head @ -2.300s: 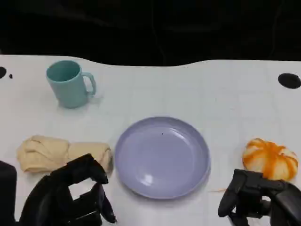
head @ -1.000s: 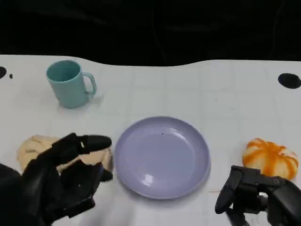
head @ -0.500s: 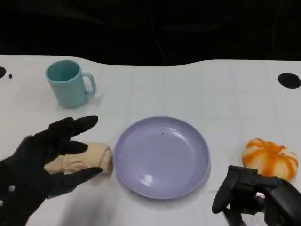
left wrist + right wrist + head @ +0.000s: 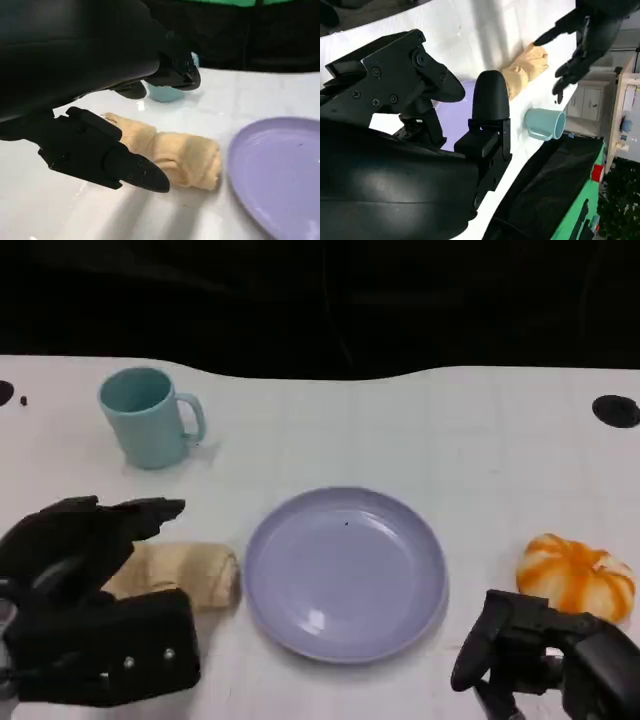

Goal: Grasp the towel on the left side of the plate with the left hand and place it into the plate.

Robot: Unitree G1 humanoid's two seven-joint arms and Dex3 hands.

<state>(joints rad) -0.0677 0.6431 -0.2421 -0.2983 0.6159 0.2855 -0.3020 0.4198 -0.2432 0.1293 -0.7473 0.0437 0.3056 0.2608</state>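
The beige rolled towel (image 4: 188, 575) lies on the white table just left of the lilac plate (image 4: 345, 570). My left hand (image 4: 95, 605) hovers over the towel's left half with its fingers spread and holds nothing. In the left wrist view the towel (image 4: 177, 156) lies between the upper and lower fingers (image 4: 117, 162) of that hand (image 4: 95, 60), which do not touch it, and the plate's rim (image 4: 250, 170) is beside it. My right hand (image 4: 545, 660) hovers above the table's front right, fingers loosely bent and apart, with nothing in it. The right wrist view shows the towel (image 4: 527, 67) under the left hand (image 4: 585, 37).
A teal mug (image 4: 150, 418) stands at the back left, well behind the towel. An orange and white pumpkin-like thing (image 4: 575, 575) sits right of the plate, just beyond my right hand. A black round mark (image 4: 615, 410) is at the far right edge.
My left hand came down from the front edge, opened its fingers and moved forward over the towel's left half. The towel, plate and right hand stayed put.
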